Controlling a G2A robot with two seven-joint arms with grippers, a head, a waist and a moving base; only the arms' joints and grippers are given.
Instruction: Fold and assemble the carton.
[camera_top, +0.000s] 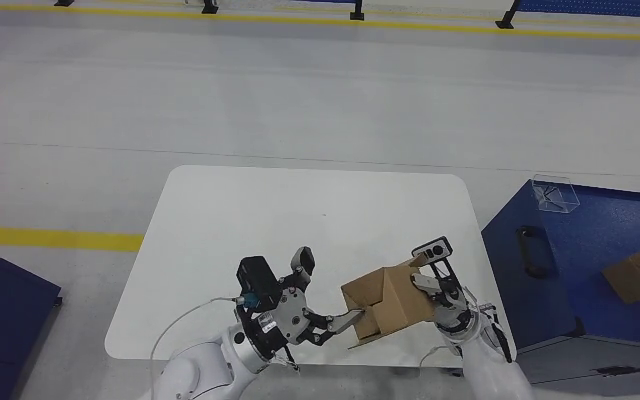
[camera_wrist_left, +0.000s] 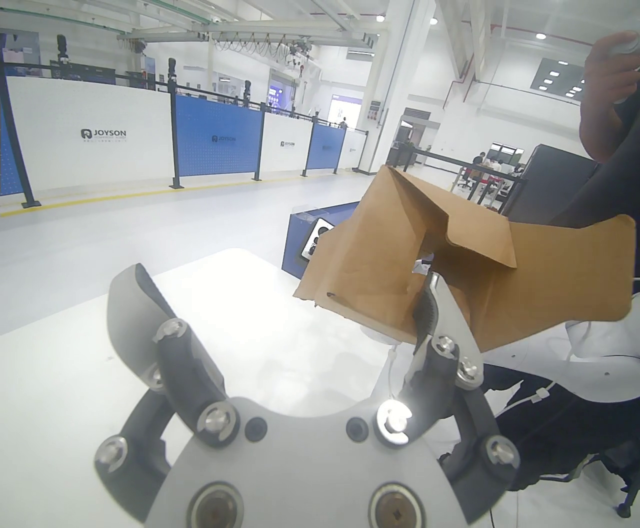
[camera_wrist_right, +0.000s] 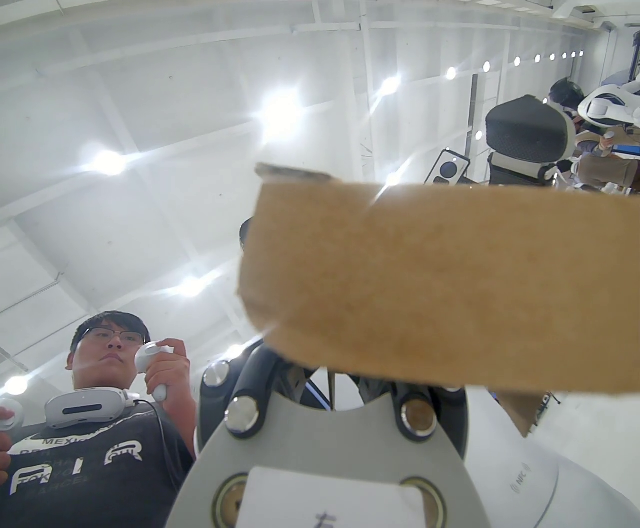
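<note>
Left tool (camera_top: 327, 290) spread wide, one finger touching carton (camera_top: 385, 300).

Carton (camera_top: 388, 300) above near edge of table (camera_top: 300, 220), between left gripper (camera_top: 326, 292) and right gripper (camera_top: 428, 280); cabinet (camera_top: 560, 270) right of table

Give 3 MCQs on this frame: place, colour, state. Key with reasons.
1. Where is the carton? A. on the floor B. between the left gripper and right gripper, over the table's near side C. on a shelf
2. Its colour? A. white B. blue C. brown
3. The left gripper's fingers are: A. spread open B. shut on a flap C. shut on nothing
Key: 1 B, top view shows it between the arms; 2 C, plain brown cardboard; 3 A, a wide gap, one finger against the carton.
</note>
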